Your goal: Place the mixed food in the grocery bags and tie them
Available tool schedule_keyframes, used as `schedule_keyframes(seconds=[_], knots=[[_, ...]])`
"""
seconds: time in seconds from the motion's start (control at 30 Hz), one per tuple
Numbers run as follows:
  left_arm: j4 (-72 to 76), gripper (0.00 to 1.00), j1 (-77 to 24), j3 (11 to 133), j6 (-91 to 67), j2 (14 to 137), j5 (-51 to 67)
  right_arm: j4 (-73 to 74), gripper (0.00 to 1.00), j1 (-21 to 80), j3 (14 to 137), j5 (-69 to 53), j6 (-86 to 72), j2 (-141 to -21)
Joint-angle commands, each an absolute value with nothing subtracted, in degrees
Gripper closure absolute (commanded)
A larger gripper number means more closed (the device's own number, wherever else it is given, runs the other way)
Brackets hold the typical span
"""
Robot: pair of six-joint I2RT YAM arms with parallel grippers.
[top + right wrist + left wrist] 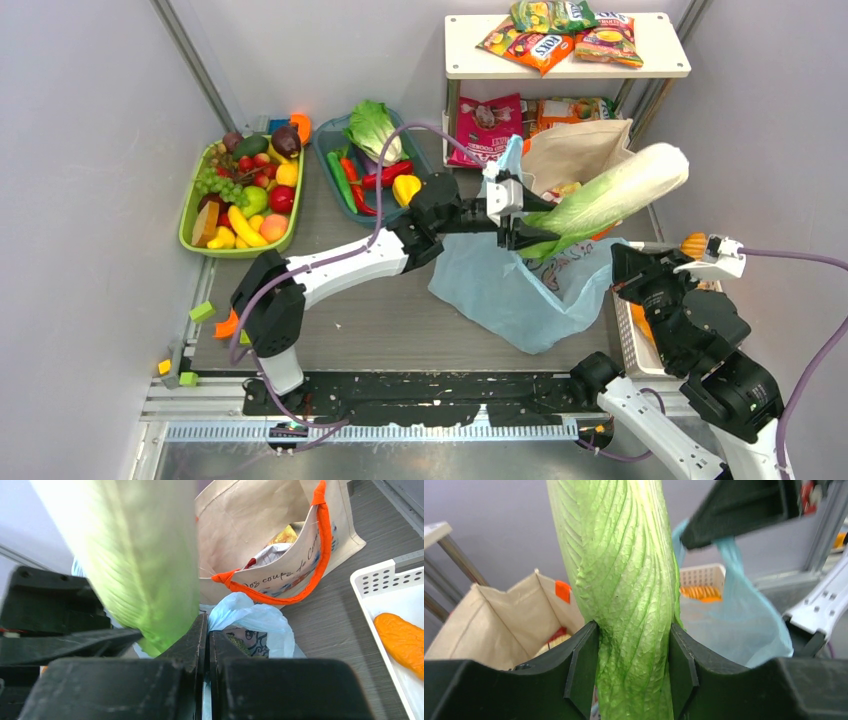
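Loading step: left end effector clamped on the green end of the long cabbage, held in the air over the blue plastic bag whose rim the right end effector pinches closed-fingered, so next I'd guess tilt it down into the mouth

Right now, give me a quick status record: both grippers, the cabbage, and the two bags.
left gripper: shut on cabbage, near its green end
cabbage: tilted, lifted over the plastic bag and tote
right gripper: shut on plastic bag rim, holding it up
plastic bag: light blue, on near side of tote
tote: open, packets inside
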State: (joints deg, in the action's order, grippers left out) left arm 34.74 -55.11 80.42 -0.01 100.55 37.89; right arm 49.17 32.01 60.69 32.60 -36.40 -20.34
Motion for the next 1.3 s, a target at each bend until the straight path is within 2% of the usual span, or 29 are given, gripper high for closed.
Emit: schedule_keyframes(seconds=[0.0, 0.17, 0.37, 0.83, 1.0, 1.27], knots=[[33.15, 1.0, -55.28, 76.64, 11.71, 98.5, 39.28, 48.25, 0.95, 31.78, 62.57, 35.67, -37.44, -19.97], [23.24, 1.0, -55.28, 74.84, 21.93, 97.07, 36.85, 48.66, 0.95, 31.79, 62.65, 37.59, -38.61, -19.21], [23.59, 1.0, -55.24, 66.82, 29.7, 91.69, 32.64, 49.67, 0.95, 31.77, 63.24, 39.74, -38.85, -18.72], [7.92, 1.0, -55.19, 63.94, 54.08, 83.58, 22.41, 50.93, 0.95, 31.78, 64.77, 39.6, -37.26, -18.92], [9.18, 1.0, -55.15, 60.03, 58.54, 81.46, 20.82, 50.97, 0.95, 31.77, 64.69, 38.6, -36.78, -19.14], [-4.77, 1.0, -55.1, 63.6, 65.72, 80.43, 20.04, 49.85, 0.95, 31.79, 65.44, 33.05, -33.16, -21.04]])
